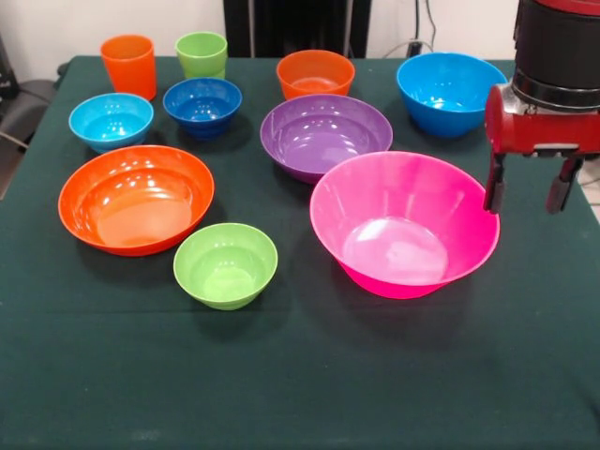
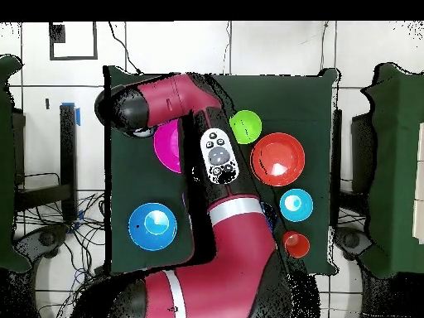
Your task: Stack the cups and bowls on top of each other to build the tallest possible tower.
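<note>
The bowls and cups all stand apart on the dark green tablecloth (image 1: pixel 300 394), mouths up, none nested, so no tower exists. In the front view, the large pink bowl (image 1: pixel 405 225) sits right of centre, upright, its round rim level. Just behind it is the purple bowl (image 1: pixel 325 136), and further back the big blue bowl (image 1: pixel 452 92) and a small orange bowl (image 1: pixel 315 74). To the left lies the wide shallow orange bowl (image 1: pixel 137 199), with the small lime-green bowl (image 1: pixel 226 264) in front of it. Behind these are the light-blue bowl (image 1: pixel 111 121) and dark-blue bowl (image 1: pixel 202 105). The orange cup (image 1: pixel 128 66) and lime-green cup (image 1: pixel 202 54) stand upright at the back left, long axes vertical. The gripper (image 1: pixel 526 192) hangs just beside the pink bowl's right rim, its two fingers spread apart, pointing down and holding nothing.
</note>
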